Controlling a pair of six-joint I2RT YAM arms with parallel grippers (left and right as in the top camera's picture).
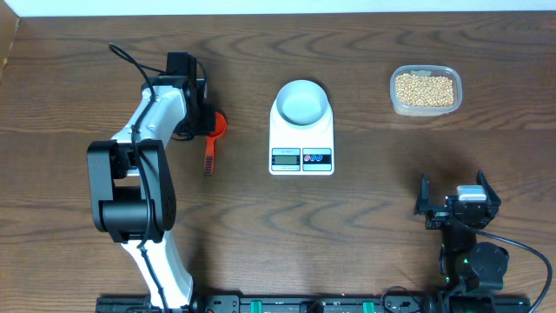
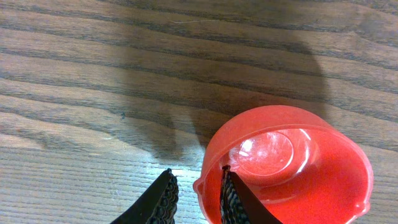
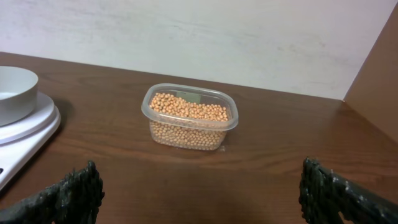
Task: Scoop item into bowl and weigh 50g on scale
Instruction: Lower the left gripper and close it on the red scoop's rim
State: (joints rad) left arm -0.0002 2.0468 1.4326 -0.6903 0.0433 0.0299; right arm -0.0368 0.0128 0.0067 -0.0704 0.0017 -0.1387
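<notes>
Left arm (image 1: pixel 149 122): extended far-left.
Left gripper (image 2: pixel 196 177): straddles red scoop (image 2: pixel 298 168) rim; grip unclear.
Right gripper (image 3: pixel 200 167): wide open, beans (image 3: pixel 189 113) farther ahead.

Clear plastic tub (image 1: pixel 393 91) sitting upright, lid off, on dark wooden table (image 1: pixel 391 191). Red plastic scoop (image 1: pixel 212 139) lying on same table, well apart from tub, far to tub's left; round cup end lying about level with tub, handle running crosswise to line toward tub. Pale wall (image 3: pixel 249 37) rising behind tub.
</notes>
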